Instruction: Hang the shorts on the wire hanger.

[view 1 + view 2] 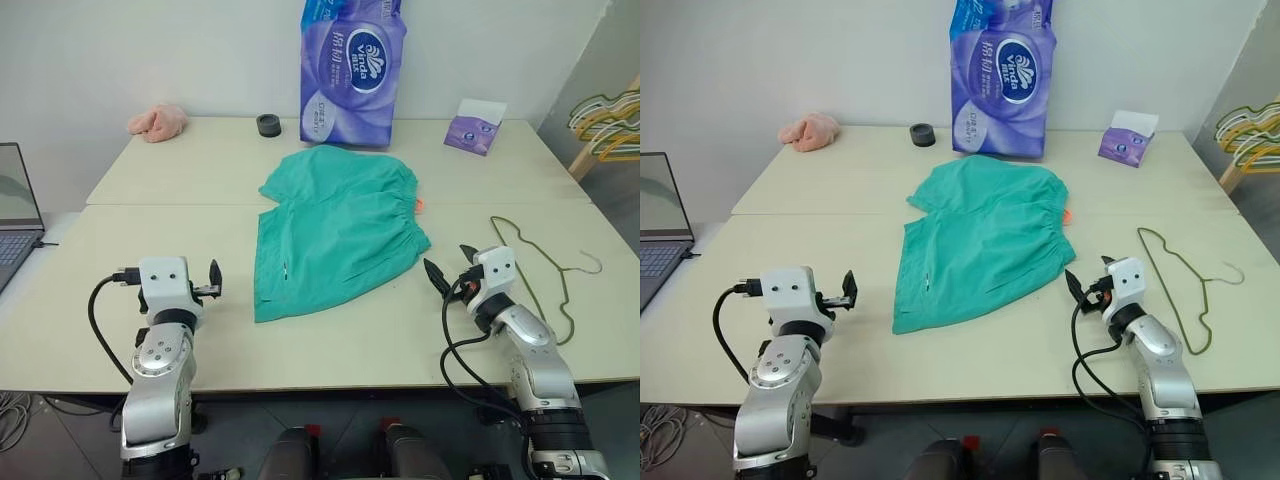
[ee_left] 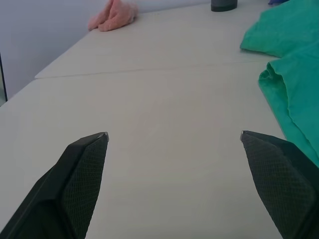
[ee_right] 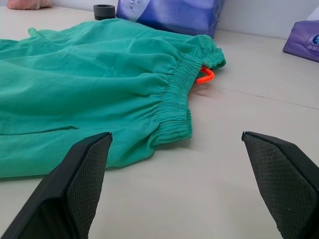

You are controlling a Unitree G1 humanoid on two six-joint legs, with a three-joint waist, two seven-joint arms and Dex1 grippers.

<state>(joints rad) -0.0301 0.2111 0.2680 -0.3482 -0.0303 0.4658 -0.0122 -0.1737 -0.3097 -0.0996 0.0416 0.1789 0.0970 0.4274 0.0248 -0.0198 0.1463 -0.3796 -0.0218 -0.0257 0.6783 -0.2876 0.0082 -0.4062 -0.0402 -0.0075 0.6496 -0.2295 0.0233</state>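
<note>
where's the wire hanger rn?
The wire hanger lies flat on the table, on the robot's right, just beyond the open right gripper and apart from the shorts.

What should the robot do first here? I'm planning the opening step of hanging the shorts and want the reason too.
Probably move the right gripper toward the wire hanger and pick it up. Both grippers are open and empty, the hanger lies flat on the table just to the right arm's outer side, apart from the shorts, which lie spread between the arms. The right gripper sits nearer the shorts.

Bare table (image 1: 180, 215) left of shorts (image 1: 335, 225); wire hanger (image 1: 545, 275) right
</note>
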